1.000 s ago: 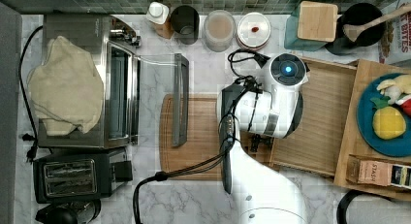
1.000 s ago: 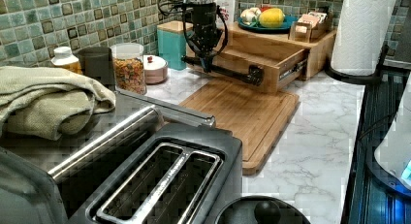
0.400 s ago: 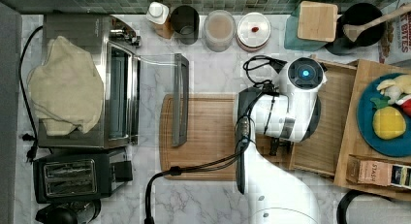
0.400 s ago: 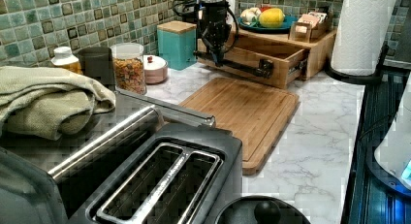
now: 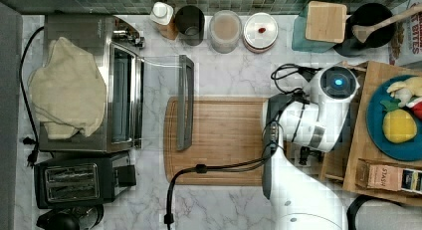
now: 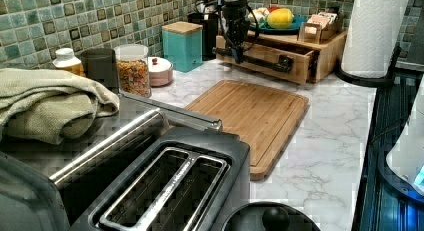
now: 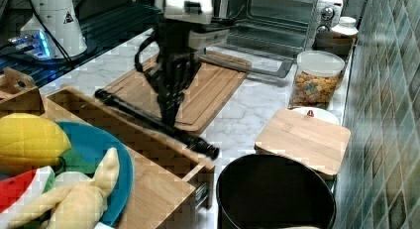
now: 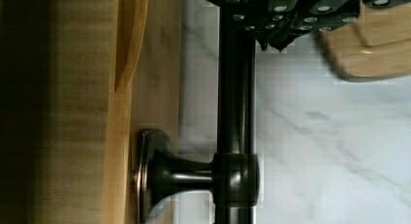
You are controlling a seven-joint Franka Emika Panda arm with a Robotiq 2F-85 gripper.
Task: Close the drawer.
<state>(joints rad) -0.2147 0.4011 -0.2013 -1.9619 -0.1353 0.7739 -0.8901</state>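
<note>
In the top view, the arm reaches over the right end of the cutting board [image 5: 219, 140], and its wrist covers most of the drawer [image 5: 332, 165], of which a small part of bamboo shows under the shelf with the blue plate [image 5: 393, 145]. The gripper itself is hidden there under the wrist.

In the left view, the drawer [image 6: 265, 58] stands out a little from its wooden stand [image 6: 330, 53], and a narrow dark gap shows at its end. The gripper [image 6: 235, 43] comes down at the dark bar handle [image 6: 250, 61] on the drawer front.

In the right view, the gripper [image 7: 171, 115] meets the handle [image 7: 153, 122] near its middle, with the drawer front [image 7: 124, 125] just behind it. The drawer is still partly open.

In the wrist view, the handle [image 8: 236, 112] passes straight into the gripper [image 8: 286, 20]; the fingers seem to be closed around the bar, although the pads are not clearly visible.

The step in hand is probably the last part of the push. The next move calls for a straight, level push toward the stand until the front is flush, and then for releasing the handle.
</note>
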